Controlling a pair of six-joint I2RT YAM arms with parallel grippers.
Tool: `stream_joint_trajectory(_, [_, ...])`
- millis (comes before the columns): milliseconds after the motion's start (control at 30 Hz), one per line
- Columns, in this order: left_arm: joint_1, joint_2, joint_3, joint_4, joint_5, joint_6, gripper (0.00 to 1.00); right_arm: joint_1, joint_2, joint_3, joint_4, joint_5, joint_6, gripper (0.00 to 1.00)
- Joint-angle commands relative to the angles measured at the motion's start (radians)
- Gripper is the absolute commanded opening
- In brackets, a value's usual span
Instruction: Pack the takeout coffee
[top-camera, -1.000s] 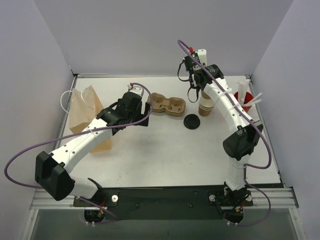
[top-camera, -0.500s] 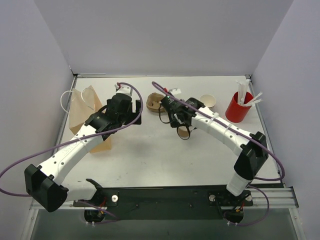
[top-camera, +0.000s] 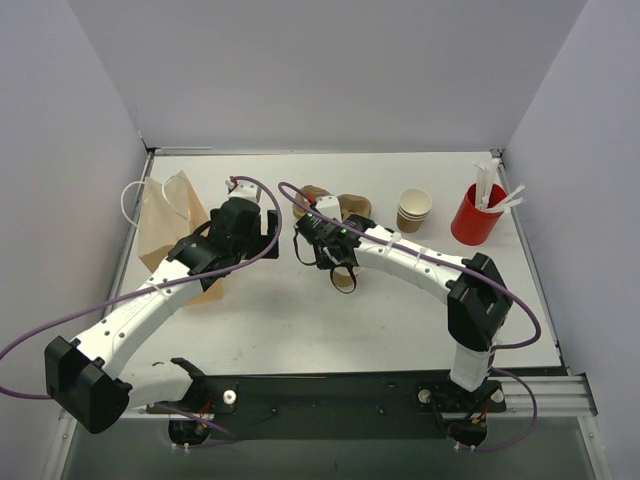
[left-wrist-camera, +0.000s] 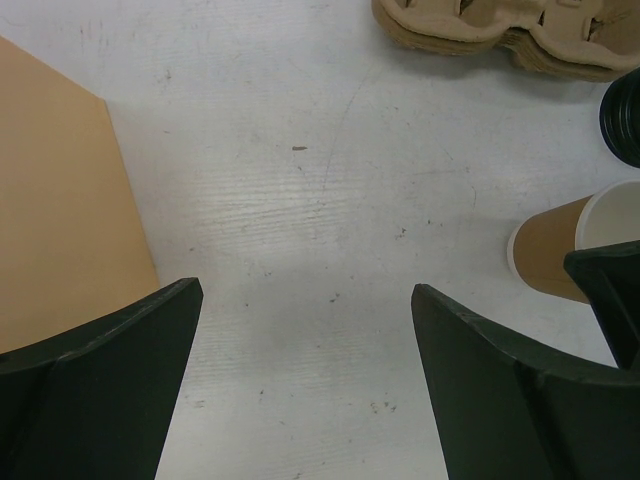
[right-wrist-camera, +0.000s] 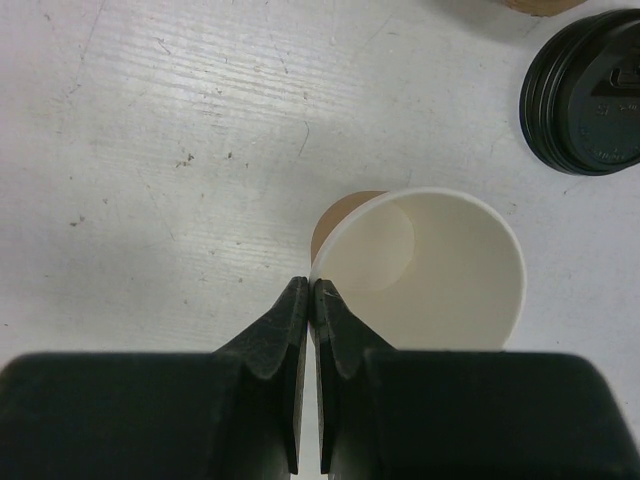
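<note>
Pinched together, the right fingers (right-wrist-camera: 283, 335) hold the coffee cup (right-wrist-camera: 430, 270) by one side of its rim, with the wall caught between them. The cup is upright, mouth up, near the middle of the desk (top-camera: 300, 320) (whether its base touches the desk I cannot tell). The left fingers (left-wrist-camera: 110, 350) gape wide and hold nothing, just left of the cup. The paper bag (top-camera: 165, 225) lies by the left edge, toward the far-left corner. The left arm is nearer the bag. The lid (right-wrist-camera: 590, 95) lies apart from the cup.
</note>
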Motion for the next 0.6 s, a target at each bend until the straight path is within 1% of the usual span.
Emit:
stream_joint_trajectory(0, [0.004, -0.039, -0.007, 0.058, -0.002, -0.010, 0.97, 0.008, -0.008, -0.028, 0.031, 0.007, 0.036, 0.00])
stream_joint_trajectory(167, [0.004, -0.045, -0.015, 0.063, -0.004, -0.010, 0.97, 0.014, 0.003, -0.027, 0.035, -0.005, 0.043, 0.03])
stream_joint_trajectory(267, [0.004, -0.048, -0.016, 0.063, -0.002, -0.009, 0.97, 0.014, 0.003, -0.022, 0.030, -0.010, 0.046, 0.08])
stream_joint_trajectory(300, [0.006, -0.050, -0.016, 0.063, -0.002, -0.007, 0.97, 0.017, 0.002, -0.021, 0.030, -0.013, 0.046, 0.14])
stream_joint_trajectory(367, [0.006, -0.053, -0.018, 0.066, -0.002, -0.006, 0.97, 0.018, -0.004, -0.018, 0.028, -0.016, 0.046, 0.19])
stream_joint_trajectory(400, [0.006, -0.054, -0.021, 0.067, -0.002, -0.006, 0.97, 0.017, -0.004, -0.016, 0.025, -0.019, 0.049, 0.24])
stream_joint_trajectory(467, [0.006, -0.053, -0.021, 0.067, 0.001, -0.004, 0.97, 0.017, -0.014, -0.013, 0.021, -0.027, 0.047, 0.26])
stream_joint_trajectory(500, [0.006, -0.054, -0.021, 0.069, 0.001, -0.004, 0.97, 0.018, -0.020, -0.010, 0.015, -0.028, 0.046, 0.29])
stream_joint_trajectory(567, [0.006, -0.053, -0.019, 0.070, 0.001, -0.003, 0.98, 0.017, -0.049, 0.002, 0.012, -0.028, 0.041, 0.31])
